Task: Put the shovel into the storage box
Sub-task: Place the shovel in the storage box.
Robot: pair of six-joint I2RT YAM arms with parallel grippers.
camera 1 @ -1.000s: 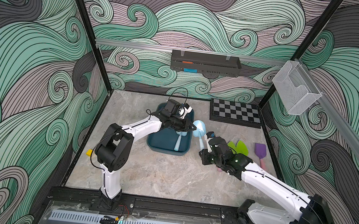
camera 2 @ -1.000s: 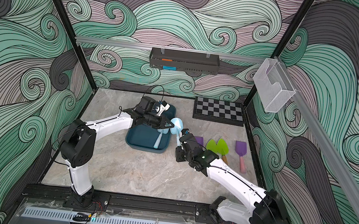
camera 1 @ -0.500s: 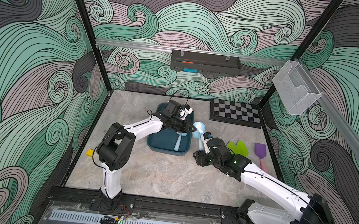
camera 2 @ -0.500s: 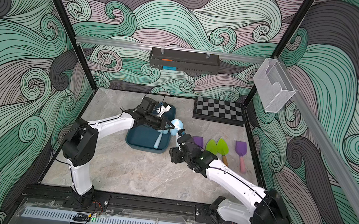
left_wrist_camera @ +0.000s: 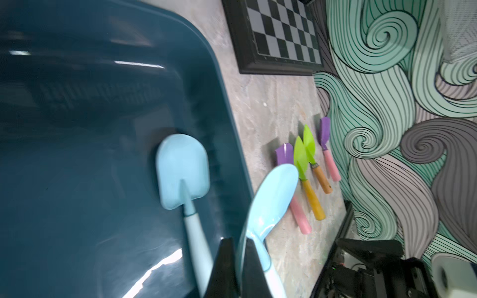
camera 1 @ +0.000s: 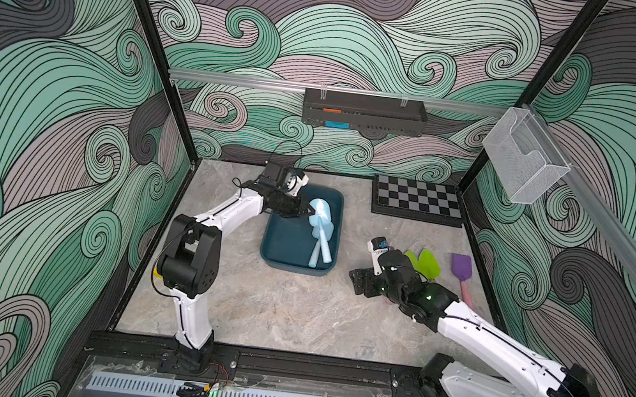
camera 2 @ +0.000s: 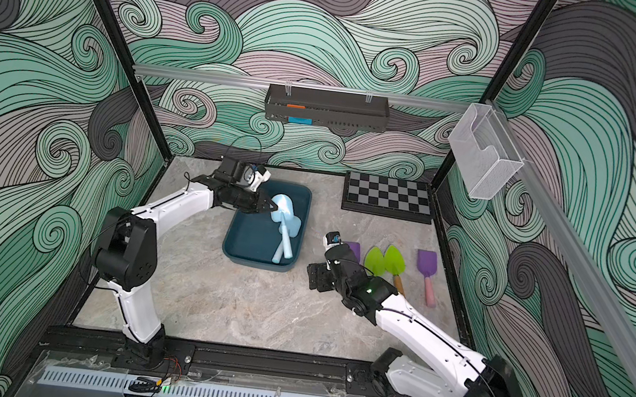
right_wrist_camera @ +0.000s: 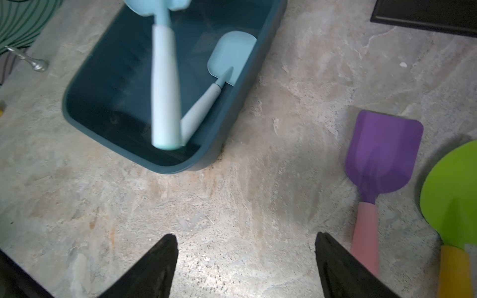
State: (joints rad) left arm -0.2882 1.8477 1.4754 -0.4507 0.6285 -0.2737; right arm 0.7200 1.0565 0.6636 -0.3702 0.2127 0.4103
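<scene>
The left gripper [left_wrist_camera: 237,249] jaws clamp a light blue shovel [left_wrist_camera: 271,198] over the storage box [left_wrist_camera: 77,154], and we see the right gripper [right_wrist_camera: 245,235] jaws apart above the table [right_wrist_camera: 232,201].

Both top views are bright, evenly lit and nicely sharp, with only soft shadows on the desk [camera 1: 295,315] in front of the storage box [camera 1: 287,241]. The left wrist view is fairly sharp outside the box. The box's inside is smeared, with white glare streaks on its floor and back wall, while the chessboard [left_wrist_camera: 281,31] beyond the box looks cleaner. In the right wrist view the light blue shovel [right_wrist_camera: 165,90] over the box is motion-blurred, but the desk grain beside the box is crisp. The purple shovel [right_wrist_camera: 382,154] throws a soft shadow toward the box, and the fingers [right_wrist_camera: 154,268] are plain black, no detail.
</scene>
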